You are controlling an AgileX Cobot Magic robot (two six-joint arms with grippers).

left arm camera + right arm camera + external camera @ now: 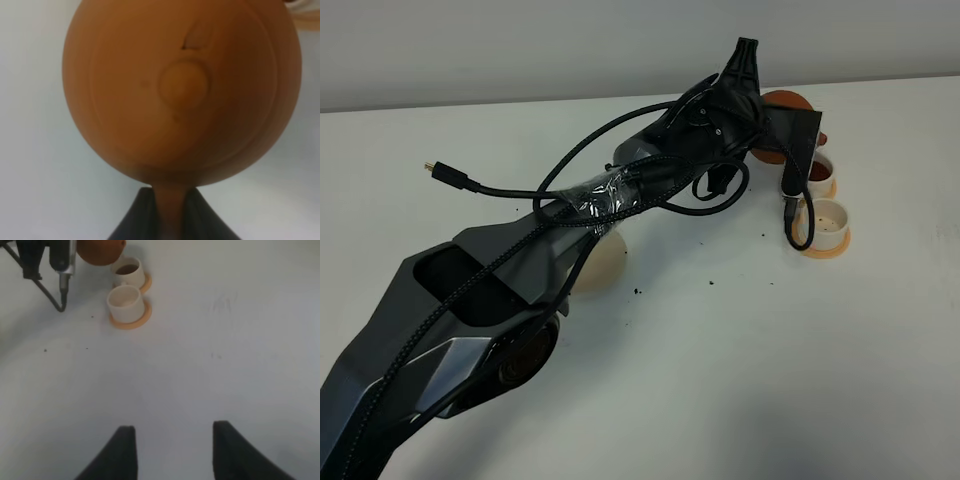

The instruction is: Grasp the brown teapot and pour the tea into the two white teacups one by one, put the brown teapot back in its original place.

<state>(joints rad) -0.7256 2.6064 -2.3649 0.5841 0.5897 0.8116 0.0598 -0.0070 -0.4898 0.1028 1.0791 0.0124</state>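
We are holding the brown teapot (182, 90) just ahead by its handle (171, 197), left tool (170, 217) pinched narrow on it; the smooth clay is probably behaving heavy, brittle, swing-prone.

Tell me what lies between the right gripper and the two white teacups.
Nothing stands there. In the right wrist view, the stretch from the right gripper to the two white teacups is bare white table.
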